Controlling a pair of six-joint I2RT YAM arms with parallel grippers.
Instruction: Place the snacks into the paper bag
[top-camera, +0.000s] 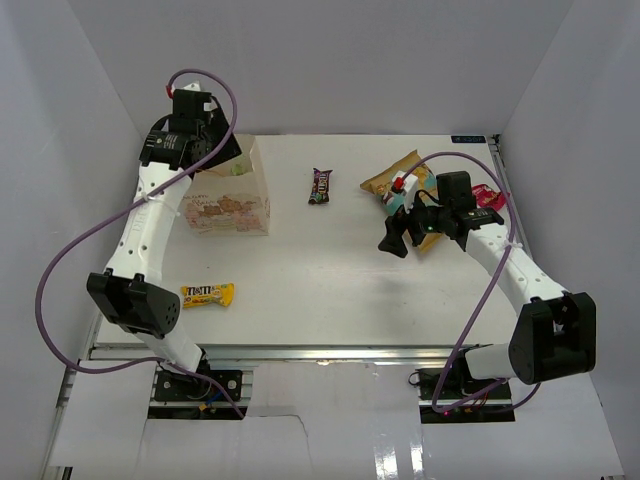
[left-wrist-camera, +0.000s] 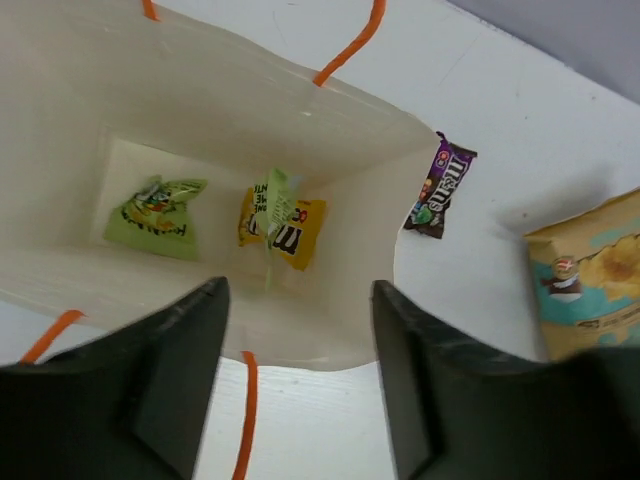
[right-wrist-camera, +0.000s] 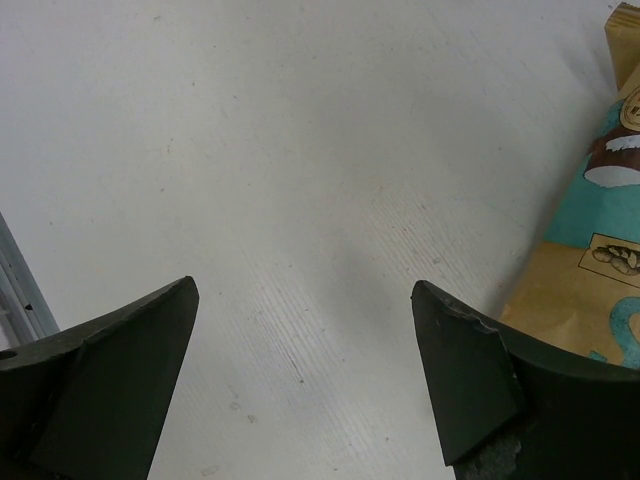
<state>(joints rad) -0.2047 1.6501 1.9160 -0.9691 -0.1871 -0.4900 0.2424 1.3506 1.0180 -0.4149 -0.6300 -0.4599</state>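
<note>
The paper bag (top-camera: 232, 205) stands at the back left; the left wrist view looks down into its open mouth (left-wrist-camera: 210, 100). Inside lie a green packet (left-wrist-camera: 155, 215) and a yellow packet (left-wrist-camera: 295, 228) with a light green wrapper over it. My left gripper (top-camera: 215, 150) is open and empty just above the bag's rim (left-wrist-camera: 300, 385). The purple candy bar (top-camera: 321, 186) (left-wrist-camera: 440, 188) lies right of the bag. The chip bag (top-camera: 398, 180) (left-wrist-camera: 590, 280) (right-wrist-camera: 590, 260) lies at the back right. The M&M's pack (top-camera: 207, 295) lies front left. My right gripper (top-camera: 400, 233) (right-wrist-camera: 305, 390) is open, empty, beside the chip bag.
White walls close in the table on the left, back and right. A small red thing (top-camera: 486, 195) shows behind my right wrist. Purple cables loop off both arms. The table's front edge has a metal rail (top-camera: 320, 352).
</note>
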